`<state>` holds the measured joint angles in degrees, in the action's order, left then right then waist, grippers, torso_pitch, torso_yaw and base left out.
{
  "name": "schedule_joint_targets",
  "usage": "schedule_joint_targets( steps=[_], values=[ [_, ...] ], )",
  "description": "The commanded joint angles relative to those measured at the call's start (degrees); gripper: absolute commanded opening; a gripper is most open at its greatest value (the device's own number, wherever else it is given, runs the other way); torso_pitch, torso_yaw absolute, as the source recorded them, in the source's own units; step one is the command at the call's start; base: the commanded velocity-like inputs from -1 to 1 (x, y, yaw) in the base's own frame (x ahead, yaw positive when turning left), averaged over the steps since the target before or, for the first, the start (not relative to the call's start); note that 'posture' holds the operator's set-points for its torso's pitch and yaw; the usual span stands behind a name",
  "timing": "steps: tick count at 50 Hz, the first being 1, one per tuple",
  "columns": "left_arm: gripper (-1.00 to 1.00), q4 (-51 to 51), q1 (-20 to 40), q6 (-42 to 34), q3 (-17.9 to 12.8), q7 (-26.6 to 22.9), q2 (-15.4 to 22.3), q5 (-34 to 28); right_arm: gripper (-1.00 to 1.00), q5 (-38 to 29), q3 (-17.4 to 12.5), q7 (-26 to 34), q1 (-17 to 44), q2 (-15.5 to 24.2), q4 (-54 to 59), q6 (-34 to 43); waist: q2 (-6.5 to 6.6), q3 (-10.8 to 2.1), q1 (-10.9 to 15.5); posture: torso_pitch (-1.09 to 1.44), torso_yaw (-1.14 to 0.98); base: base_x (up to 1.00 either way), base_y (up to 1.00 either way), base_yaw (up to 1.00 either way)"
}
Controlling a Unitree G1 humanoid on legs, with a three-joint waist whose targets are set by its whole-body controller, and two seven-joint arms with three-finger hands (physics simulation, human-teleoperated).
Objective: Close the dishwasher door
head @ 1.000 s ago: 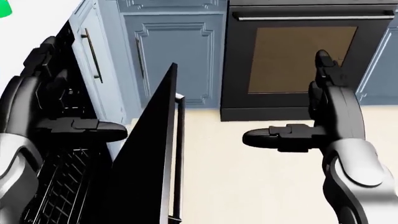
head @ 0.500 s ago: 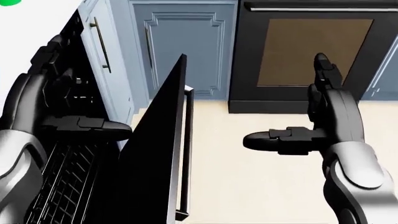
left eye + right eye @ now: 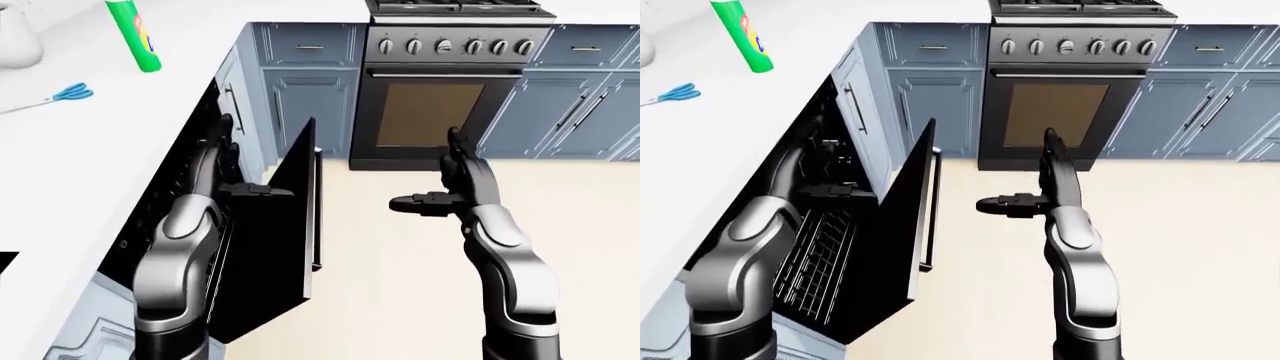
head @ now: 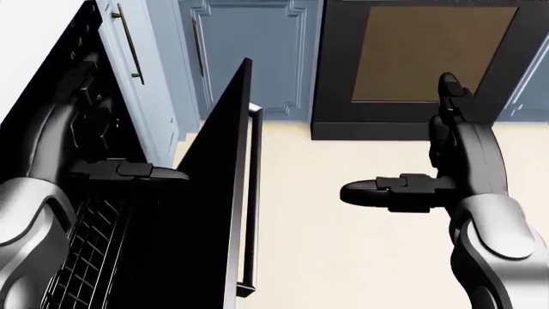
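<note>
The dishwasher door (image 4: pixel 210 212) is a black panel standing partly open and tilted, with its bar handle (image 4: pixel 250 193) on the side facing the floor. My left hand (image 3: pixel 245 161) is open in the air, nearer the camera than the door and the dishwasher's opening. Its thumb (image 4: pixel 141 171) points right and only overlaps the door in view, without reaching it. My right hand (image 4: pixel 399 138) is open over the beige floor, to the right of the door and apart from it. It holds nothing, with fingers up and thumb pointing left.
A wire dish rack (image 3: pixel 820 255) fills the dishwasher below my left arm. A black oven (image 3: pixel 430 112) and blue cabinets (image 3: pixel 300 97) stand along the top. The white counter (image 3: pixel 60 150) at left holds a green bottle (image 3: pixel 135 34) and scissors (image 3: pixel 65 94).
The camera has shifted, so the whole picture moved a little. My left thumb has come right, still clear of the door. The right hand has barely moved.
</note>
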<state>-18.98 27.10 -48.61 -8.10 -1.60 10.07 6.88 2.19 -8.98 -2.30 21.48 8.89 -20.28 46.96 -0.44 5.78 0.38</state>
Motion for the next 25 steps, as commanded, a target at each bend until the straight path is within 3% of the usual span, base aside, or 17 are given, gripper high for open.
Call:
schedule_joint_targets(
  steps=[1,13,25],
  values=[
    [1.00,-1.88,1.51,2.15,-0.36,0.04,0.40,-0.10,1.00,-0.11,-0.30,-0.08,1.47,0.51,-2.34,-1.81,-0.01,-1.30,0.01,0.17,0.00,0.00,0.00,0.00],
    [1.00,-1.34,0.96,2.99,-0.21,-0.21,0.11,-0.26,1.00,-0.19,-0.21,-0.01,0.56,0.23,-1.80,-2.73,0.02,1.74,-0.01,0.29,0.00,0.00,0.00,0.00],
    [1.00,-1.68,-0.03,3.41,0.05,-0.51,-0.33,-0.52,1.00,-0.13,-0.18,0.01,0.08,0.03,-2.07,-2.90,0.04,3.98,0.04,0.41,0.00,0.00,0.00,0.00]
  ],
)
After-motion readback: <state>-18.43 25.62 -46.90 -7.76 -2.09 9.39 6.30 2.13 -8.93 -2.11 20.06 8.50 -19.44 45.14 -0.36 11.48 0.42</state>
